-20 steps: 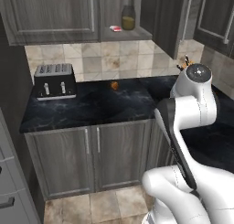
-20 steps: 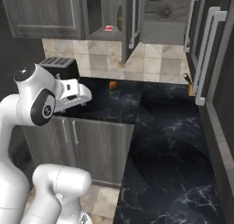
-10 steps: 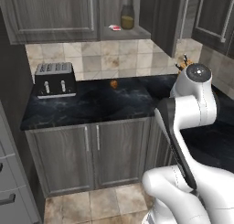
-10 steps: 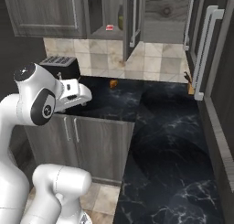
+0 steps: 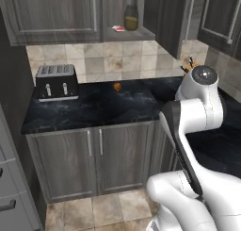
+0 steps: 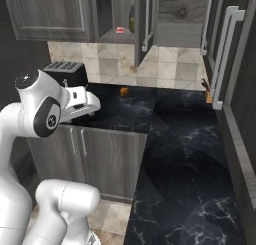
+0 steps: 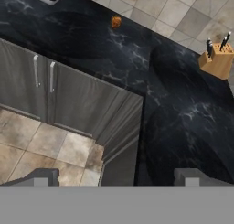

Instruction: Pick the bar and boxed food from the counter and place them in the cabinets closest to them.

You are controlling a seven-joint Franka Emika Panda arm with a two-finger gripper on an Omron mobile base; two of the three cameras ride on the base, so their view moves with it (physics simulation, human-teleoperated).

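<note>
Nothing moved, jaws [image 7: 114, 177] wide and empty above counter [image 7: 183, 127], bar [image 5: 118, 28] on cabinet shelf far off.

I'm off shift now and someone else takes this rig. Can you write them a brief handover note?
Gripper: open, empty, hanging above the counter's corner.
Bar: already on the shelf of the open wall cabinet, next to a jar.
Boxed food: I can't spot it in these views.
Also on the counter: toaster, small orange-brown pastry, knife block.
Done: bar stowed. Left: find the boxed food and put it in its nearest cabinet.
</note>
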